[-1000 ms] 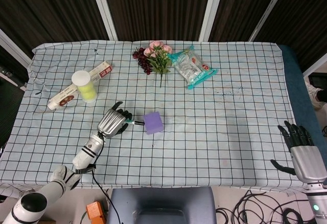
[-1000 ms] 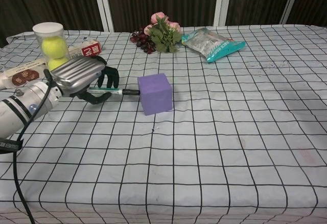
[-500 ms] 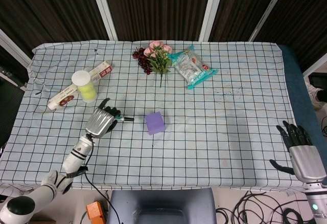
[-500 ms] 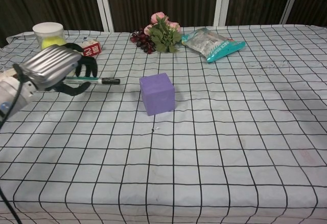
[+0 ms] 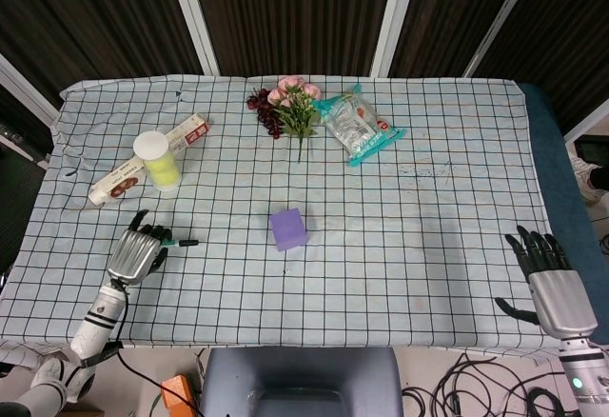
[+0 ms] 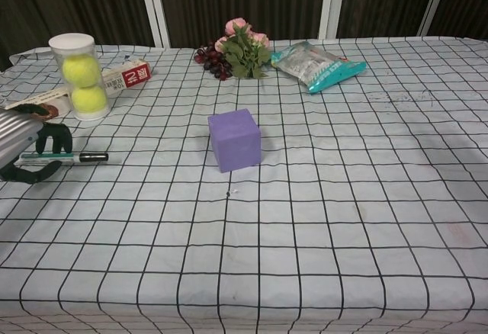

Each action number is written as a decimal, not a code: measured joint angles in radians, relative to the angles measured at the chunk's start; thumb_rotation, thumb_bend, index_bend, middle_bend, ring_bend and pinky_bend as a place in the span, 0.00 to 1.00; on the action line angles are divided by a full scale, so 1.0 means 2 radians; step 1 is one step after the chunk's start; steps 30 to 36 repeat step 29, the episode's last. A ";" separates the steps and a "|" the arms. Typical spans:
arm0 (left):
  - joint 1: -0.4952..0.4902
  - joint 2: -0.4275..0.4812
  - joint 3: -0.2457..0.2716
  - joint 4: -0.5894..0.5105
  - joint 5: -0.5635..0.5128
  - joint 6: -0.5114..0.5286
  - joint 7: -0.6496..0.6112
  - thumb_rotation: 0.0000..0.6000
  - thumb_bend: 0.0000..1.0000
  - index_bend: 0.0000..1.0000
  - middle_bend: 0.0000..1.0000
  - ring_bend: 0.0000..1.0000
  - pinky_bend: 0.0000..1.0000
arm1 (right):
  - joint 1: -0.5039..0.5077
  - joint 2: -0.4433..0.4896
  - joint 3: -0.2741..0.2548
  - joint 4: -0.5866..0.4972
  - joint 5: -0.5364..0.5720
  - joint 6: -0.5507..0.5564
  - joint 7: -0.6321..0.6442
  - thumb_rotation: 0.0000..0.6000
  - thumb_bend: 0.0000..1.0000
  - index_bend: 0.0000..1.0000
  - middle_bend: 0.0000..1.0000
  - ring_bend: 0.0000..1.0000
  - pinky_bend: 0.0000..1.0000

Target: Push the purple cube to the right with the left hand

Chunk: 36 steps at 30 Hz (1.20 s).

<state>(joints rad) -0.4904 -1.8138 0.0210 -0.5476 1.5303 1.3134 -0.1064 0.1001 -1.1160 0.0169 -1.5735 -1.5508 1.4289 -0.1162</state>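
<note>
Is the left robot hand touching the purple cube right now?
No, the left robot hand holds a pen well left of the purple cube.

This looks like a robot test lab. The worktop (image 5: 457,246) wears a checked cloth (image 6: 343,219) like a marked grid, set against dark panelled walls (image 5: 285,8). Loose cables (image 5: 476,388) trail on the floor beside a chair (image 5: 300,384).

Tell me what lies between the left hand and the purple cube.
Only bare checked cloth. The left hand grips a pen whose tip points toward the cube but stops well short. Both views show the gap.
</note>
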 measured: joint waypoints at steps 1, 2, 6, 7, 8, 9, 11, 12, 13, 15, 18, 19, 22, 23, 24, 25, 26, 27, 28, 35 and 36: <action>0.001 -0.002 0.001 0.005 0.000 -0.005 -0.004 1.00 0.46 0.54 0.64 0.42 0.16 | 0.000 0.000 0.000 0.000 0.000 0.000 0.000 1.00 0.31 0.00 0.00 0.00 0.00; 0.002 -0.005 0.002 0.009 0.000 -0.009 -0.006 1.00 0.45 0.44 0.56 0.36 0.16 | 0.000 0.000 0.000 0.000 0.000 0.000 0.000 1.00 0.31 0.00 0.00 0.00 0.00; 0.009 -0.011 0.001 0.015 -0.005 -0.020 -0.009 1.00 0.41 0.12 0.24 0.17 0.16 | 0.000 0.000 0.000 0.001 0.001 0.000 0.001 1.00 0.31 0.00 0.00 0.00 0.00; 0.011 -0.010 -0.001 0.013 -0.007 -0.022 -0.009 1.00 0.40 0.08 0.16 0.13 0.16 | 0.000 -0.001 0.000 0.002 0.002 -0.001 0.001 1.00 0.31 0.00 0.00 0.00 0.00; 0.013 -0.009 -0.003 0.009 -0.010 -0.024 -0.009 1.00 0.39 0.03 0.07 0.07 0.17 | 0.000 -0.001 0.000 0.002 0.002 -0.001 0.000 1.00 0.31 0.00 0.00 0.00 0.00; 0.015 -0.007 -0.005 0.001 -0.014 -0.026 -0.008 1.00 0.37 0.01 0.02 0.03 0.17 | 0.001 -0.001 0.001 0.003 0.002 -0.001 -0.001 1.00 0.31 0.00 0.00 0.00 0.00; 0.020 -0.001 -0.008 -0.015 -0.019 -0.026 -0.002 1.00 0.35 0.00 0.00 0.00 0.17 | 0.001 -0.002 0.001 0.003 0.003 -0.001 -0.003 1.00 0.31 0.00 0.00 0.00 0.00; 0.025 0.005 -0.010 -0.028 -0.021 -0.024 0.005 1.00 0.34 0.00 0.00 0.00 0.18 | 0.001 -0.002 0.002 0.003 0.003 -0.001 -0.002 1.00 0.31 0.00 0.00 0.00 0.00; 0.029 0.011 -0.010 -0.039 -0.022 -0.021 0.012 1.00 0.34 0.00 0.00 0.00 0.17 | 0.001 -0.002 0.002 0.003 0.004 -0.001 -0.002 1.00 0.31 0.00 0.00 0.00 0.00; 0.041 0.028 -0.009 -0.069 -0.023 -0.009 0.029 1.00 0.33 0.00 0.00 0.00 0.16 | 0.001 -0.002 0.002 0.003 0.005 -0.001 -0.001 1.00 0.31 0.00 0.00 0.00 0.00; 0.062 0.062 -0.008 -0.131 -0.025 0.018 0.058 1.00 0.33 0.00 0.00 0.00 0.16 | -0.001 -0.002 0.003 0.003 0.006 0.002 -0.001 1.00 0.31 0.00 0.00 0.00 0.00; 0.070 0.075 -0.008 -0.154 -0.026 0.029 0.067 1.00 0.33 0.00 0.00 0.00 0.16 | -0.001 -0.002 0.003 0.003 0.006 0.003 -0.001 1.00 0.31 0.00 0.00 0.00 0.00; 0.099 0.120 -0.006 -0.247 -0.032 0.065 0.106 1.00 0.33 0.00 0.00 0.00 0.16 | -0.002 -0.002 0.004 0.002 0.006 0.006 -0.002 1.00 0.31 0.00 0.00 0.00 0.00; 0.108 0.135 -0.006 -0.278 -0.033 0.077 0.117 1.00 0.33 0.00 0.00 0.00 0.16 | -0.002 -0.002 0.004 0.002 0.006 0.006 -0.002 1.00 0.31 0.00 0.00 0.00 0.00; 0.120 0.156 -0.004 -0.319 -0.033 0.094 0.132 1.00 0.33 0.00 0.00 0.00 0.16 | -0.002 -0.002 0.004 0.001 0.006 0.006 -0.002 1.00 0.31 0.00 0.00 0.00 0.00; 0.130 0.173 -0.003 -0.349 -0.032 0.107 0.141 1.00 0.33 0.00 0.00 0.00 0.16 | -0.002 -0.002 0.003 0.001 0.005 0.007 -0.002 1.00 0.31 0.00 0.00 0.00 0.00; 0.139 0.190 -0.001 -0.377 -0.030 0.120 0.149 1.00 0.33 0.00 0.00 0.00 0.15 | -0.003 -0.002 0.003 0.001 0.004 0.007 -0.003 1.00 0.31 0.00 0.00 0.00 0.00; 0.150 0.214 0.001 -0.410 -0.026 0.136 0.156 1.00 0.33 0.00 0.00 0.00 0.15 | -0.002 -0.002 0.002 0.001 0.003 0.007 -0.004 1.00 0.31 0.00 0.00 0.00 0.00; 0.159 0.231 0.004 -0.429 -0.022 0.146 0.159 1.00 0.33 0.00 0.00 0.00 0.15 | -0.002 -0.002 0.001 0.001 0.002 0.006 -0.004 1.00 0.31 0.00 0.00 0.00 0.00; 0.167 0.247 0.006 -0.444 -0.018 0.156 0.162 1.00 0.33 0.00 0.00 0.00 0.15 | -0.002 -0.003 0.001 0.001 0.002 0.006 -0.005 1.00 0.30 0.00 0.00 0.00 0.00; 0.167 0.247 0.006 -0.444 -0.018 0.156 0.162 1.00 0.33 0.00 0.00 0.00 0.15 | -0.002 -0.003 0.001 0.001 0.002 0.006 -0.005 1.00 0.30 0.00 0.00 0.00 0.00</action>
